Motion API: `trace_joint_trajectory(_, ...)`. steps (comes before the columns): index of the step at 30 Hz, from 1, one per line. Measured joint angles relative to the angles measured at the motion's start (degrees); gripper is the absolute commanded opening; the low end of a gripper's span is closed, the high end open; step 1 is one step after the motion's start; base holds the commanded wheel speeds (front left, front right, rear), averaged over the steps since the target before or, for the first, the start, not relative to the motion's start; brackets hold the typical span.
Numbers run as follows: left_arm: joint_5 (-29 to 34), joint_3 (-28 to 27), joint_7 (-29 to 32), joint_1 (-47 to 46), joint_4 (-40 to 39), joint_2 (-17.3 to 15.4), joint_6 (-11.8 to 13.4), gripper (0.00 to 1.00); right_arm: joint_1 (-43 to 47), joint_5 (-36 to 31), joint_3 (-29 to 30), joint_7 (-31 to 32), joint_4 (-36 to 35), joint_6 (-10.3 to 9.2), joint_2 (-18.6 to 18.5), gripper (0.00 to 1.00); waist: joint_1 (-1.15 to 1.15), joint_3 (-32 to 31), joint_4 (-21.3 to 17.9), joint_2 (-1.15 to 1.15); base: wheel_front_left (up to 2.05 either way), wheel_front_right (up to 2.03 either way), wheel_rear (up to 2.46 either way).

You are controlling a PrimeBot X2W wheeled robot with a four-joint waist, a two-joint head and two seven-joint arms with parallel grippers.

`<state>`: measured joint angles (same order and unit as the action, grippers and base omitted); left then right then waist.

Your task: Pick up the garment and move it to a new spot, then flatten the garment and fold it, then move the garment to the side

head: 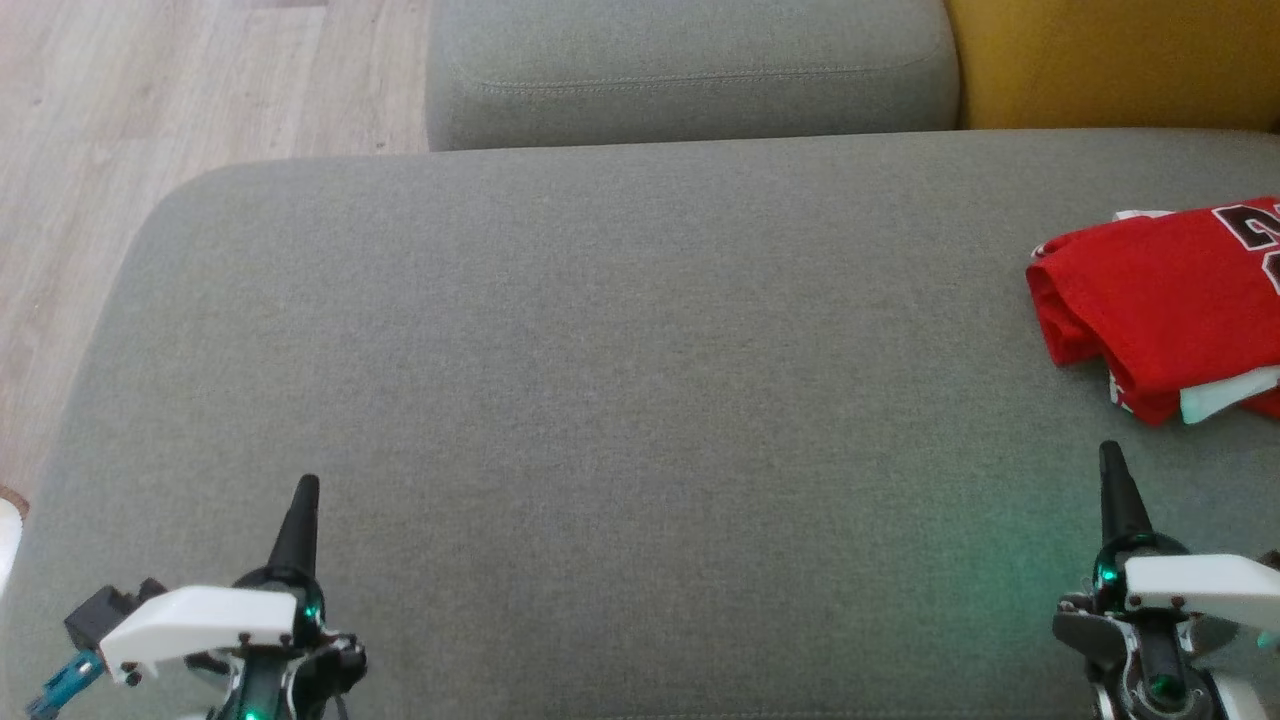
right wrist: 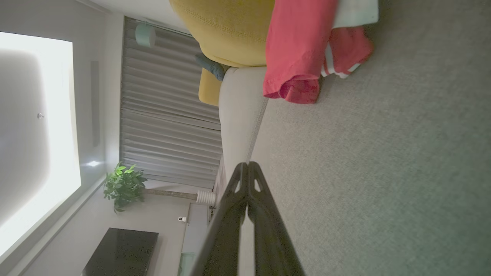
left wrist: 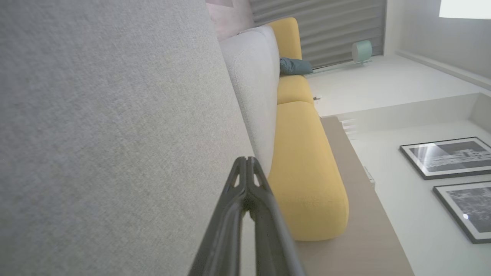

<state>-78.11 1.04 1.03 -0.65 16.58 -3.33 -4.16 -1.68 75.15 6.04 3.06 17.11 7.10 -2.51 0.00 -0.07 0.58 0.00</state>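
The garment [head: 1165, 300] lies folded into a compact red bundle on the right side of the grey sofa seat [head: 620, 380]. A white sleeve edge pokes out on its near side, and part of the black-and-white lettering faces up. Judging by that placement, this is the set-aside spot, away from the working middle. The left pincer [head: 306, 492] and right pincer [head: 1109, 458] hover at the near edge, fingers pressed together, holding nothing and well apart from the cloth, so the task looks about finished.
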Motion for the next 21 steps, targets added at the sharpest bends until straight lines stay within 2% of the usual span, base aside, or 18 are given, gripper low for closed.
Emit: trace_joint_trajectory(21,-12.69,-3.59,3.45,-1.68,-0.35,0.04,-2.48,0.00,-0.97,13.86,1.42,2.64,-0.64,0.00,-0.01,0.00,0.00,0.21,-0.51,0.00,0.00,0.00,0.00)
